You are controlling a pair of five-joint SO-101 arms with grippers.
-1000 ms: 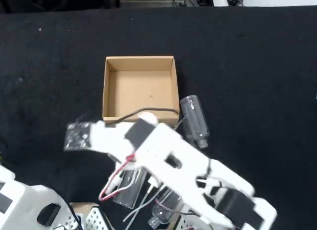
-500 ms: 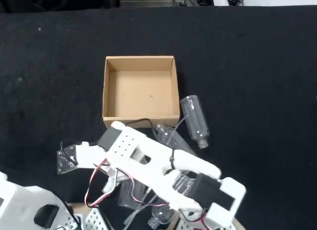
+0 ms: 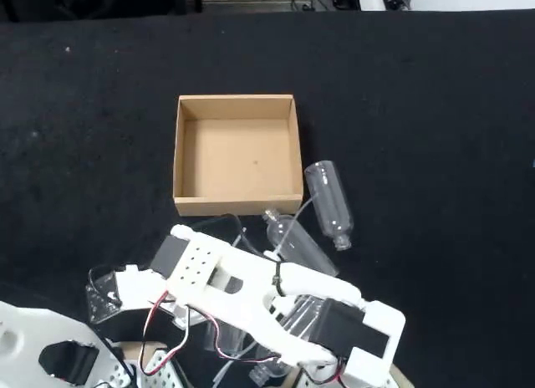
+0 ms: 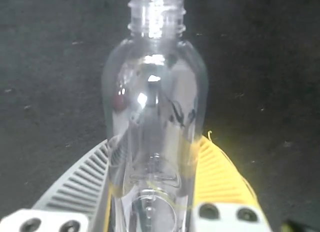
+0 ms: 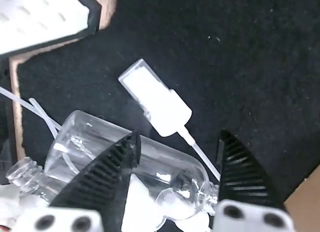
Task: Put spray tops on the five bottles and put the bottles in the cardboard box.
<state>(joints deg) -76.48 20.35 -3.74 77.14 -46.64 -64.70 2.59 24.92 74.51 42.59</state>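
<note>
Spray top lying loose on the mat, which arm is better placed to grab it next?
Right, probably. The right gripper is open with the spray top just beyond its fingertips, while the left gripper is shut on a bottle.

The black counter (image 3: 435,112) is carrying an open cardboard box (image 3: 238,206), two clear bottles (image 3: 328,200) lying just beside it, and a white spray top (image 5: 156,103).

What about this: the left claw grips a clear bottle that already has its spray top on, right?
Not quite. The left claw does grip a clear bottle, but its threaded neck is bare, with nothing fitted on it; the left wrist view shows this.
</note>
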